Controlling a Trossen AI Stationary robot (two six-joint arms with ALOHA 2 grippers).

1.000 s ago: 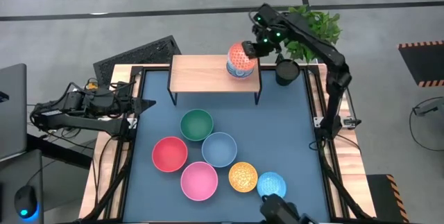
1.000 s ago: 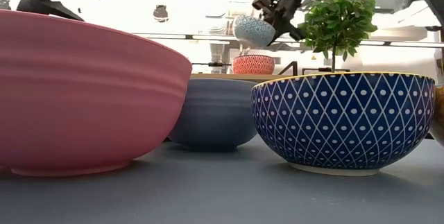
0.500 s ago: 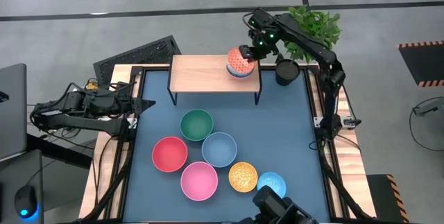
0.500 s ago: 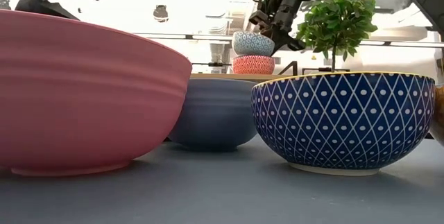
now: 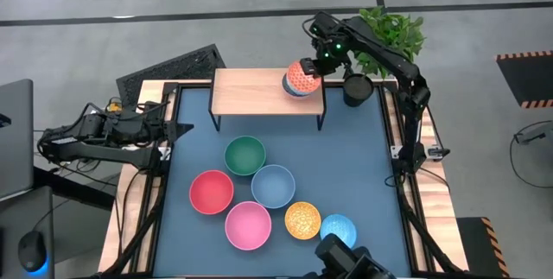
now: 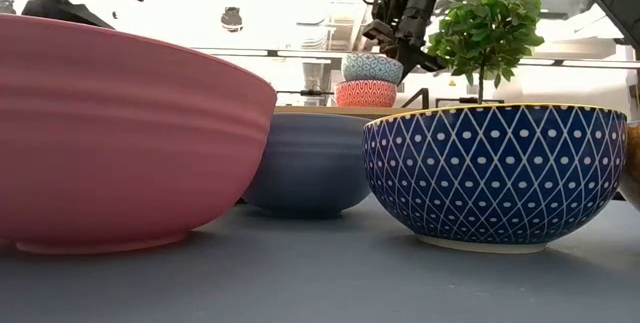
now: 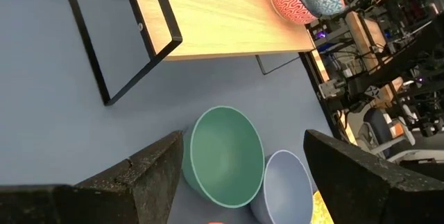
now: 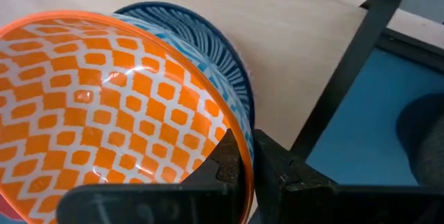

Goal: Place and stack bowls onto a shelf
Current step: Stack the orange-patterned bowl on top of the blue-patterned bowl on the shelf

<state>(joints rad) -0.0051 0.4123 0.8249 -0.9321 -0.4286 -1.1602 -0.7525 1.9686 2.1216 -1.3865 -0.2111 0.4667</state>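
Blue-topped desk (image 5: 363,167), grey floor around it, potted plant (image 5: 393,30) and black cup (image 5: 356,89) at the far right corner.

The right end effector (image 5: 311,66) is at the right end of the shelf (image 5: 251,93), clenched on the rim of the white-blue bowl (image 6: 372,67). In the right wrist view one finger (image 8: 231,163) sits inside the rim and the other outside it, so it is a pinch grasp, not released. That bowl is orange-patterned inside and blue-patterned outside. It sits nested on the orange bowl (image 6: 366,93), which rests on the shelf board. In the low view the top bowl looks level and seated.

Farther out on the desk, in front of the shelf, six bowls are untouched:
- the green bowl (image 5: 245,155), nearest the shelf
- the red bowl (image 5: 212,192)
- the grey-blue bowl (image 5: 274,186)
- the pink bowl (image 5: 249,225)
- the yellow bowl (image 5: 303,220)
- the bright blue bowl (image 5: 338,229), at the near edge

They sit in a loose cluster, several touching or just beside each other.

The left end effector (image 5: 177,129) waits at the left desk edge, fingers spread, holding nothing.

Progress, as I judge it: two of eight bowls are on the shelf as one small stack. The likely immediate step is letting go of the top bowl and lifting clear without dragging it off. All four large bowls and two small ones are left. The left half of the shelf is bare.
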